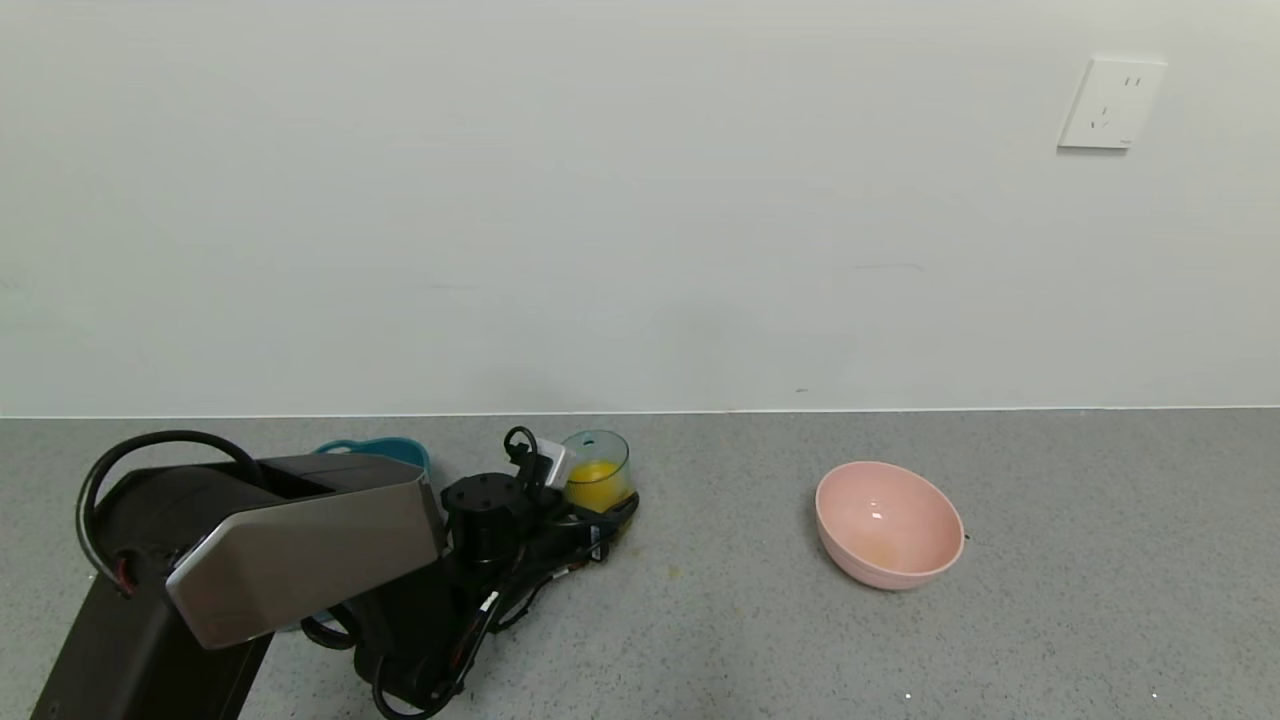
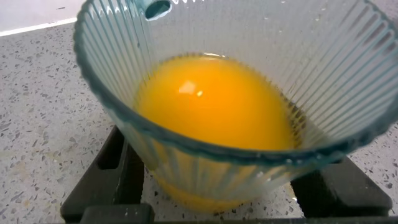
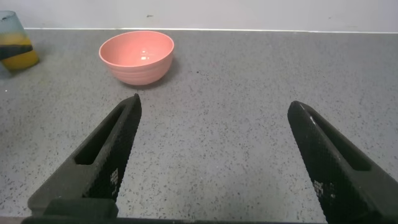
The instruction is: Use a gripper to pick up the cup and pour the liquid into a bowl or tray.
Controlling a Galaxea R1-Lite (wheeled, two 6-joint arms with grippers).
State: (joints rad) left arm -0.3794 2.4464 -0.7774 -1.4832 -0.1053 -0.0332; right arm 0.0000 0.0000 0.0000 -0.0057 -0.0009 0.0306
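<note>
Gripped low on its ribbed wall by the left gripper (image 1: 605, 515), the cup (image 1: 597, 470) of juice (image 2: 214, 102) stands upright, with the teal tub (image 1: 385, 452) just behind the left arm; right gripper (image 3: 214, 155) gapes idle.

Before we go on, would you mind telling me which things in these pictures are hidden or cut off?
- Teal tub: head view, mostly hidden behind the left arm; only a strip of rim shows.
- Left pincer: shut on the cup; head view, its fingers largely covered by its own body and cables.
- Cup rim: left wrist view, cut off by the frame edge; juice visible.
- Right pincer: open, absent from the head view.
</note>
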